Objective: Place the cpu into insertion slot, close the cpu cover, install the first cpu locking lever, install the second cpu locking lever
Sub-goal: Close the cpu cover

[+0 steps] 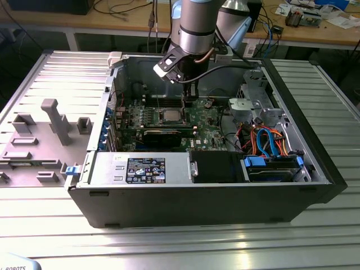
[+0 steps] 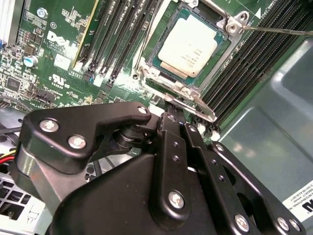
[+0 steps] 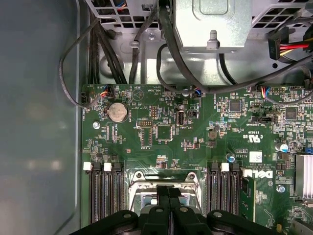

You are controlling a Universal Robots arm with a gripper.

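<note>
Cpu (image 2: 188, 44) lies flat in insertion slot (image 3: 138, 185), silver top up, just beyond end effector (image 2: 180, 120) tips. End effector fingers pressed together, nothing visible between them, tips at slot's edge. Cpu cover (image 2: 217, 59) stands open at slot's edge. Thin wire lever (image 2: 279, 31) juts from slot corner across memory slots (image 2: 254, 58). Green motherboard (image 3: 195, 132) sits inside open computer case (image 1: 225, 197) on slatted metal desk (image 1: 169, 242). Grey fixture (image 1: 56, 121) on exterior view's left.
</note>
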